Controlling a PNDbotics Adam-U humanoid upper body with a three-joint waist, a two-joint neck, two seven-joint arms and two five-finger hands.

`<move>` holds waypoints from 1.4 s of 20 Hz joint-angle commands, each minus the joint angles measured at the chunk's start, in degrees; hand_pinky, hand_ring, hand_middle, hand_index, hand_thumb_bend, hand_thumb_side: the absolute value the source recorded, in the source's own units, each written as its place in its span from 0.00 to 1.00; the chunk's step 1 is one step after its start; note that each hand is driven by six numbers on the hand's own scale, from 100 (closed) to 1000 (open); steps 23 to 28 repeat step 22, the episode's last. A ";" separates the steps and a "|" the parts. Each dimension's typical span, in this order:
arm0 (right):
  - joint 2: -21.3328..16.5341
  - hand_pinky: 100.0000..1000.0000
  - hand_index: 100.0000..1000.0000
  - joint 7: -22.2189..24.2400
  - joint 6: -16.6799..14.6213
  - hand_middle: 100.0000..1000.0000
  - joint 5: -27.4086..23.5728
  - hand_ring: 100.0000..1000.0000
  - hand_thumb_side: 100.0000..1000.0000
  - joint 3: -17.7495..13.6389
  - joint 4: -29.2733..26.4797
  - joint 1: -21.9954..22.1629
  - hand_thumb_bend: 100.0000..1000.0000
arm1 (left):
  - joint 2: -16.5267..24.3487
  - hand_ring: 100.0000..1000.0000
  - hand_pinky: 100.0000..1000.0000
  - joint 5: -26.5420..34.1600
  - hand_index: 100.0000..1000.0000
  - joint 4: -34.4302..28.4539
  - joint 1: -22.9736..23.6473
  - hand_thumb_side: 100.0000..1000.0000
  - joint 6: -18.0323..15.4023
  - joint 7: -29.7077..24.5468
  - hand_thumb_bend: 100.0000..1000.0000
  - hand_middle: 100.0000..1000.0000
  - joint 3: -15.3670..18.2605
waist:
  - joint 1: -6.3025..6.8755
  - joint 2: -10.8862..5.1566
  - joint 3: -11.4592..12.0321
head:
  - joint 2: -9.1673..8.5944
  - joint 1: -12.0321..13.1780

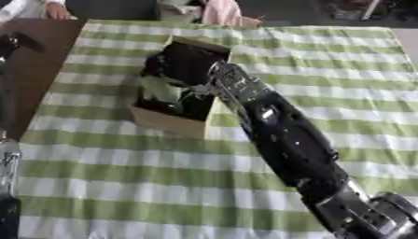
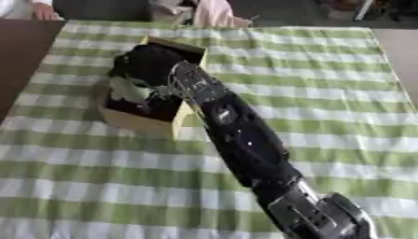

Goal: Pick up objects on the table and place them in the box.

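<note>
An open cardboard box [image 1: 167, 122] stands on the green and white checked cloth, left of the middle. My right arm [image 1: 286, 140] runs up from the lower right corner and over the box's right wall. My right hand [image 2: 151, 63] is down inside the box at its right side; its silver metal fingers show, wide open. A pale greenish object [image 2: 127, 89] lies in the near half of the box. Part of my left hand [image 1: 6, 163] shows at the left edge, raised above the level of the table.
The checked cloth [image 1: 326, 70] spreads to the right of the box and in front of it. Bare brown table [image 1: 32, 70] lies along the left side. People sit at the far edge and touch nothing.
</note>
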 commanded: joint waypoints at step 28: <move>-12.07 0.83 0.85 2.99 9.13 0.76 -23.53 0.84 0.41 -7.16 -25.50 0.21 0.00 | 0.74 0.87 0.42 -0.08 0.67 -1.08 -0.26 0.70 -0.09 0.42 0.00 0.76 0.77 | 0.58 -1.08 -1.44 | -0.23 1.83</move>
